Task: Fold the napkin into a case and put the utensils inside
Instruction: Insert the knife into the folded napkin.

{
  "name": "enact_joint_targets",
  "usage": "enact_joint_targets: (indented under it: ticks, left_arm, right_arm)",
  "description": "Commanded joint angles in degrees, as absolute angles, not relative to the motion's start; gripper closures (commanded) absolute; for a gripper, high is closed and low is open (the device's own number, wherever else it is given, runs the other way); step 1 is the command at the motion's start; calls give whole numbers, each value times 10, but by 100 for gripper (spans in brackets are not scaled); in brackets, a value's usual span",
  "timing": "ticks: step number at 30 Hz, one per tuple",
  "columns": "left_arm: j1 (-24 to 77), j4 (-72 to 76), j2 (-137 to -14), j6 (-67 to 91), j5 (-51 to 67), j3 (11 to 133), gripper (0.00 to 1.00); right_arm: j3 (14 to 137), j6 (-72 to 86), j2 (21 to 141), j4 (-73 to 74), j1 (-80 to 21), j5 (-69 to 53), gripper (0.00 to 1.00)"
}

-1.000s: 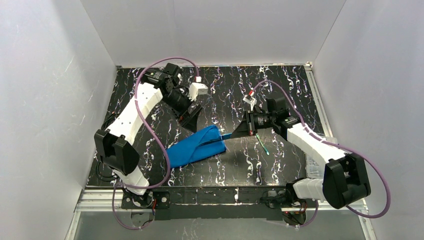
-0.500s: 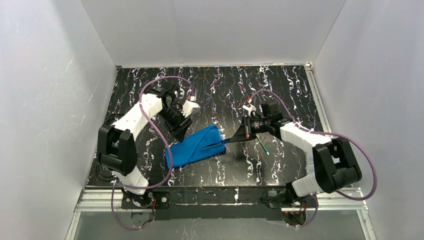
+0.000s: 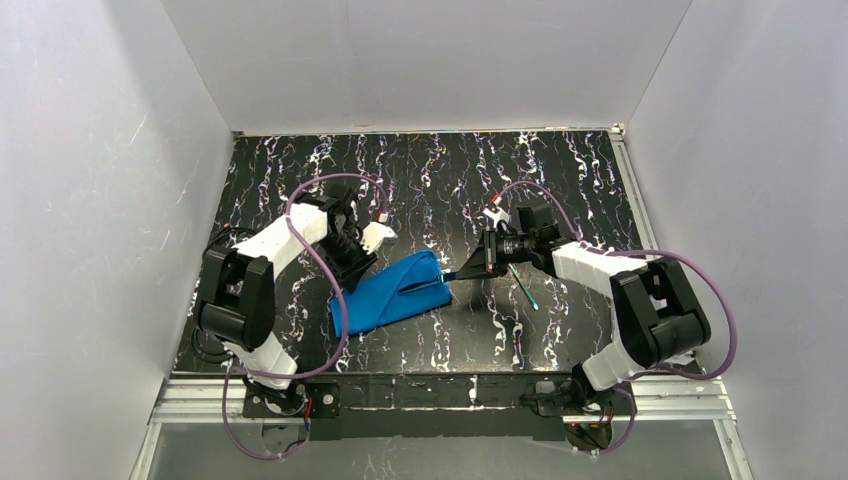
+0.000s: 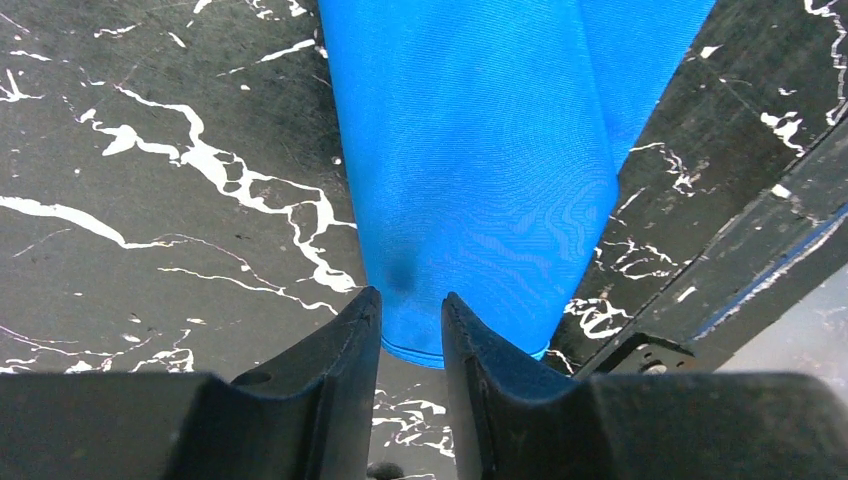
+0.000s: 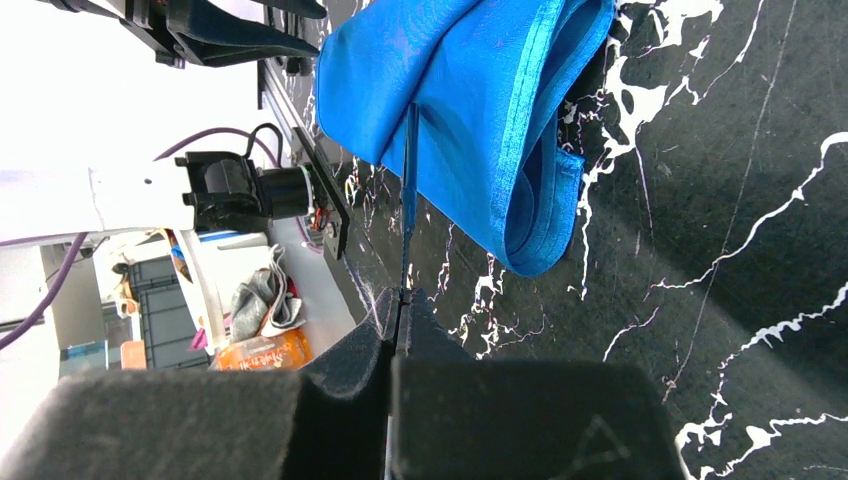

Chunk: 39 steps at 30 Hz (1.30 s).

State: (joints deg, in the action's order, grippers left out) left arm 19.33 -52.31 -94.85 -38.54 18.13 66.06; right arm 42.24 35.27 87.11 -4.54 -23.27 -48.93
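Right hand (image 5: 400, 295) is clamped shut on one utensil (image 5: 408, 200), held at the case's (image 3: 385, 298) 3 o'clock so the tip points into the open mouth. Left hand (image 4: 410, 318) sits at its 10 o'clock edge, barely open over the hem, probably steadying it. Can't tell if it's actually pinching. The case is a bright blue layered wedge, mid table (image 3: 450, 170).
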Motion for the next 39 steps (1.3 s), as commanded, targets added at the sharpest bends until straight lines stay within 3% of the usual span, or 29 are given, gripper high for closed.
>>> enact_joint_targets:
  ticks: [1, 20, 27, 39]
  left_arm:
    - [192, -500, -949, -394, 168, 645, 74]
    - [192, -472, -979, -382, 188, 624, 80]
    - [192, -470, -984, -384, 189, 615, 91]
    - [192, -481, -989, -377, 204, 623, 95]
  right_arm:
    - [418, 372, 878, -93, -236, -502, 99]
    - [399, 438, 907, -183, -284, -478, 99]
    - [390, 475, 935, -254, -310, -468, 99]
    - [399, 513, 987, -328, -350, -451, 99]
